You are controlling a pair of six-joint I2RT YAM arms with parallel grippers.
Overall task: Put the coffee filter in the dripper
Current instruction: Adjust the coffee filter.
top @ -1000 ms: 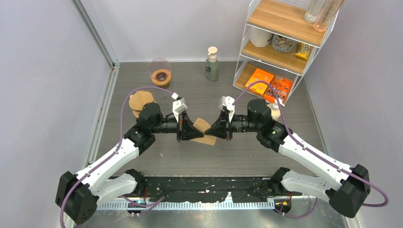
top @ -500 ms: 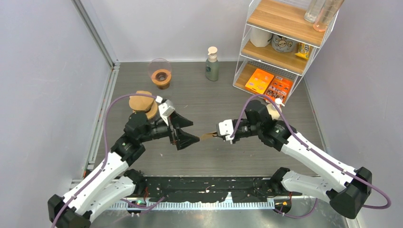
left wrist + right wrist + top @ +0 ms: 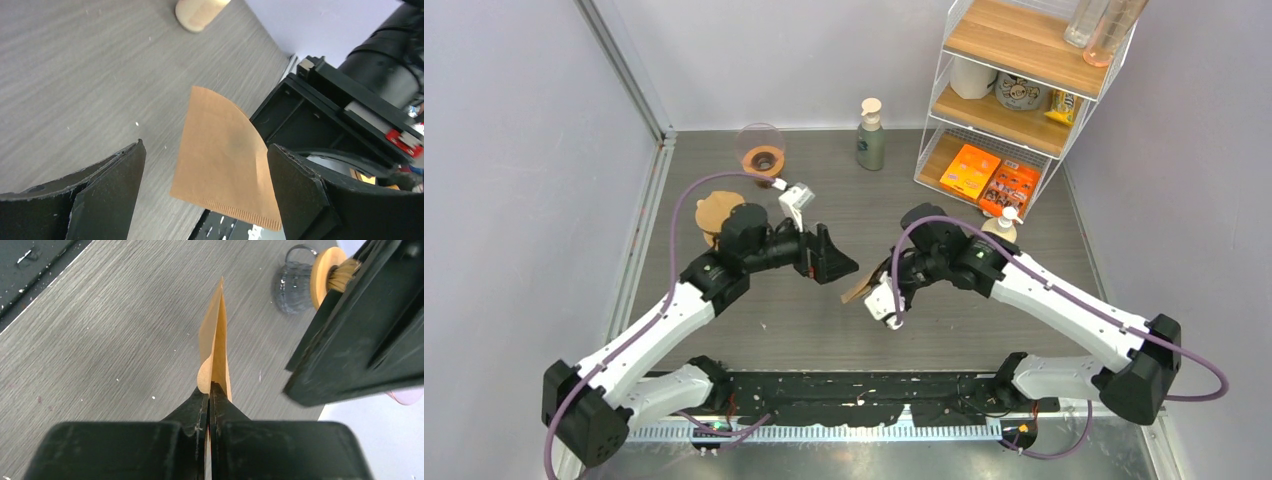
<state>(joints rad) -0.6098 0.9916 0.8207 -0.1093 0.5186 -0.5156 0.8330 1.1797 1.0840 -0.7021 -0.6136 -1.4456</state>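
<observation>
Coffee filter [image 3: 214,340] pinched in right jaws, left jaws wide beside it, dripper [image 3: 762,160] apparently beyond left arm [image 3: 674,310]

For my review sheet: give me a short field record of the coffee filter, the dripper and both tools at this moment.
filter: brown paper, folded flat, held clear of the table
right tool: shut, pinching the filter by one edge
left tool: open, facing the filter, not gripping it
dripper: glass, at the back left of the table, apart from both tools
task status: filter not yet in the dripper
</observation>
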